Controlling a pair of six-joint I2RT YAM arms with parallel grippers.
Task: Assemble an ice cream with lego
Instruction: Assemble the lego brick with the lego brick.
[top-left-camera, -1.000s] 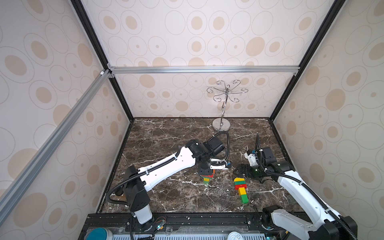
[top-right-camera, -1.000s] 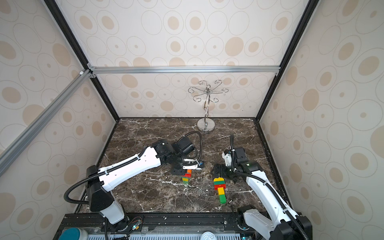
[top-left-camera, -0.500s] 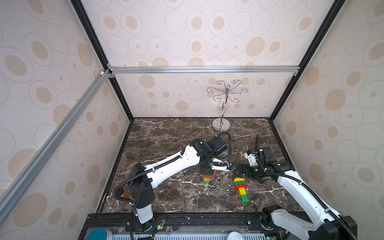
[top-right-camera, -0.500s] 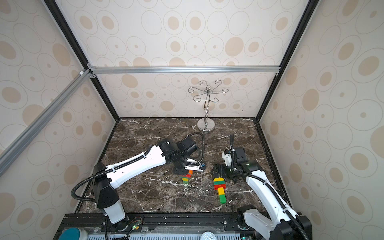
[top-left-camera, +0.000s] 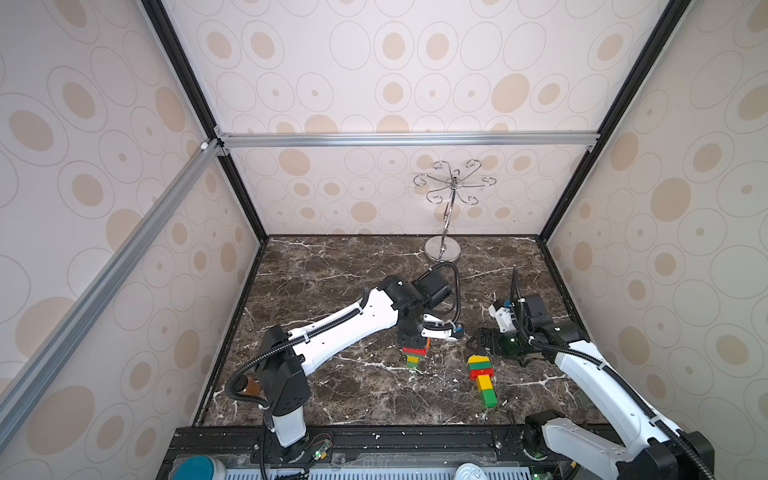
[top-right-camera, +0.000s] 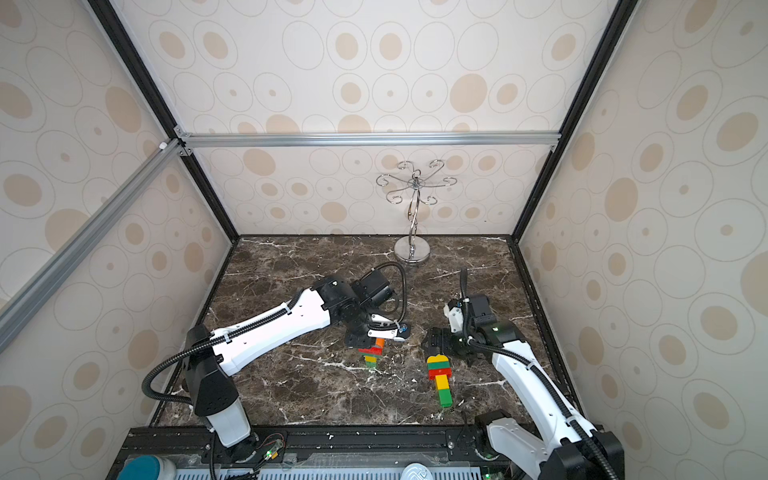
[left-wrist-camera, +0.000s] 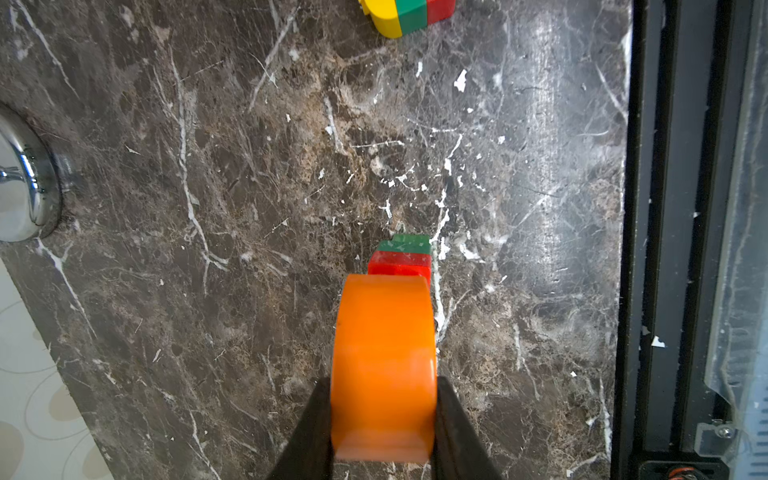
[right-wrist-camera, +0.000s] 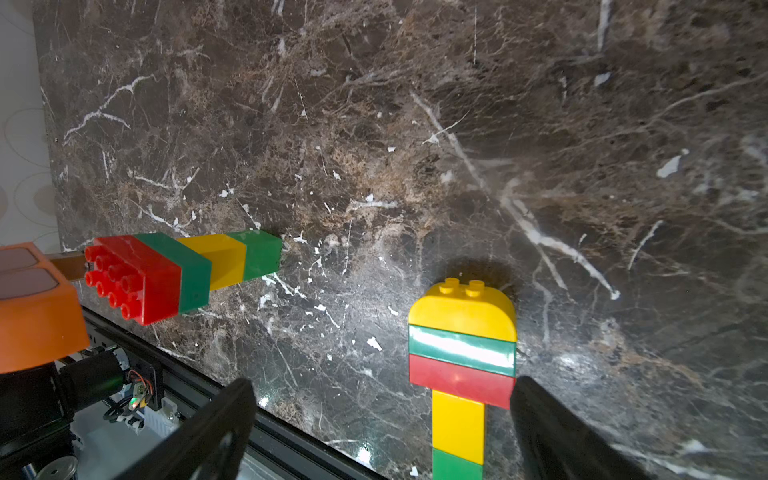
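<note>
My left gripper (left-wrist-camera: 384, 415) is shut on an orange domed lego piece (left-wrist-camera: 384, 357), which also shows in a top view (top-left-camera: 427, 343). It hangs just above an upright stack (top-left-camera: 413, 358) of red, green, yellow and green bricks. In the right wrist view the orange piece (right-wrist-camera: 35, 309) stands a little apart from the stack's red studded top (right-wrist-camera: 124, 276). A second lego build (top-left-camera: 482, 376), with a yellow dome over green, red, yellow and green, lies flat on the marble. My right gripper (right-wrist-camera: 382, 386) is open above its dome end, without touching it.
A silver hooked stand (top-left-camera: 451, 195) rises at the back of the marble table (top-left-camera: 332, 270); its base (left-wrist-camera: 20, 178) shows in the left wrist view. The black front rail (left-wrist-camera: 681, 249) runs well clear of the stack. Patterned walls enclose three sides.
The left arm's elbow and shoulder have shifted a little while the orange piece stays over the stack. The right arm and both builds have not moved.
</note>
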